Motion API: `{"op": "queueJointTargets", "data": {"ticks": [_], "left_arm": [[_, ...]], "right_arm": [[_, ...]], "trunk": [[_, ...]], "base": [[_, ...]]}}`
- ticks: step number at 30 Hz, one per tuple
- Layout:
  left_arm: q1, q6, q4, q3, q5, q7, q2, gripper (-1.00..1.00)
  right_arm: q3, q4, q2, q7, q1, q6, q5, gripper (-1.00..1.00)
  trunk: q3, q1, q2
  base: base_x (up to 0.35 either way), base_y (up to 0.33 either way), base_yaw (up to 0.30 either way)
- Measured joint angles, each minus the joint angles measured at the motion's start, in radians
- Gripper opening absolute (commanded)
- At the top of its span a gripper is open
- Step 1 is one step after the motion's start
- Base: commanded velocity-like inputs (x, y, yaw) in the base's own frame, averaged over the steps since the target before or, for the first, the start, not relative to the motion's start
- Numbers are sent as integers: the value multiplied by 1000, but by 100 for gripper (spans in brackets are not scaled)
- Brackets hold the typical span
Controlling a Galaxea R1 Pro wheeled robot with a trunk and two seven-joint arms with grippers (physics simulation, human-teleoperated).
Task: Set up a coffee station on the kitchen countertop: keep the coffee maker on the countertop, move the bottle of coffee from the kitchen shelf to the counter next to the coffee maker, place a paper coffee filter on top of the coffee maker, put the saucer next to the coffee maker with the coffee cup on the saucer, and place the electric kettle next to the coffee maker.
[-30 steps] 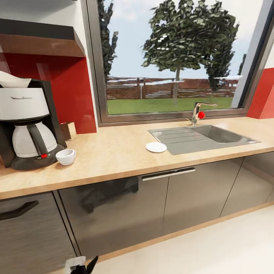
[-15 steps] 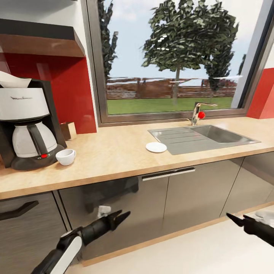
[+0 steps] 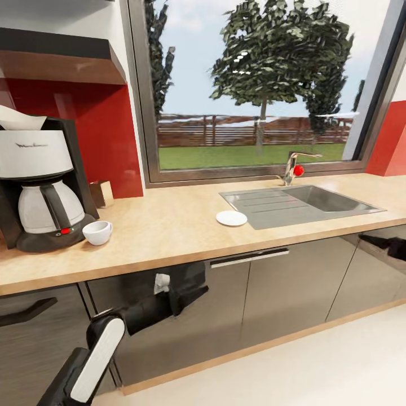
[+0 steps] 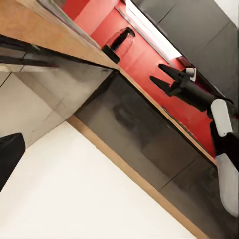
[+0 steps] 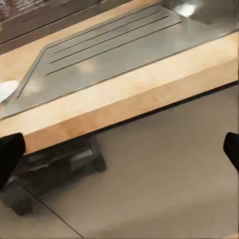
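Facing the bench (image 3: 169, 225), we see the coffee maker (image 3: 42, 186) at its far left with the paper coffee filter (image 3: 20, 119) already sitting on top. The coffee cup (image 3: 97, 232) stands on the bare wood just beside the machine's base, touching no plate, while the saucer (image 3: 231, 218) lies well apart from it, next to the sink (image 3: 304, 204). A small tan box (image 3: 101, 193) sits behind the cup.

Our left gripper (image 3: 181, 293) hangs below the bench edge in front of the cabinet doors; we cannot tell how wide it stands. Our right gripper (image 4: 167, 79) has its fingers spread wide, holding nothing. The left wrist view also catches the electric kettle (image 4: 121, 44) on a bench against the red wall.

We judge the saucer light, stiff, glazed and slippery, and too flat to pinch from above; its rim is the place to take hold. The cup is light and breakable, best gripped across its wall or by the handle.
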Motion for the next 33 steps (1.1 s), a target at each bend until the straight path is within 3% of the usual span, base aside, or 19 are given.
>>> {"op": "queueJointTargets", "data": {"ticks": [1,2,5,8,9,10,13,14,15,17,18,19,20,26,28,33], "left_arm": [[-65,120,-4,78,5,6,-71,100],[-99,147,-4,105,6,9,-93,100],[-181,199,1,165,7,26,-148,100],[-269,225,14,198,7,71,-181,100],[-348,238,44,214,8,136,-201,100],[-382,241,60,219,9,160,-208,100],[-512,245,169,236,11,244,-227,100],[-601,239,279,268,11,273,-227,100],[-640,232,346,300,11,281,-226,100],[-665,218,405,328,11,286,-226,100],[-682,201,447,346,10,289,-226,100],[-700,166,493,369,10,291,-226,100],[-703,157,499,374,11,292,-226,100],[-711,128,514,393,10,293,-226,100],[-713,122,520,400,10,293,-226,100],[-713,121,523,403,10,292,-226,100]], "right_arm": [[8,28,-4,0,-89,24,-4,100],[13,42,-5,-1,-119,28,0,100],[41,101,-5,-1,-189,35,0,100],[76,188,-2,-2,-254,38,-1,100],[98,280,2,-2,-316,38,-3,100],[103,310,4,-2,-336,38,-7,100],[119,391,41,-3,-415,38,-34,100],[123,421,90,-4,-457,40,-49,100],[125,434,121,-5,-471,39,-49,100],[125,443,155,-5,-479,39,-50,100],[125,450,185,-6,-483,39,-52,100],[123,471,239,-8,-488,38,-53,100],[122,478,256,-8,-490,38,-52,100],[118,533,319,-8,-492,37,-53,100],[117,601,343,-8,-492,35,-53,100],[118,631,366,-9,-493,33,-55,100]], "trunk": [[0,0,0],[0,0,0],[0,0,0],[0,0,0],[0,0,0],[0,0,0],[0,0,0],[0,0,0],[0,0,0],[0,0,0],[0,0,0],[0,0,0],[0,0,0],[0,0,0],[0,0,0],[0,0,0]], "base": [[0,0,0],[0,0,0],[0,0,0],[0,0,0],[0,0,0],[0,0,0],[0,0,0],[0,0,0],[0,0,0],[0,0,0],[0,0,0],[0,0,0],[0,0,0],[5,-3,0],[158,-122,0],[81,-61,0]]}}
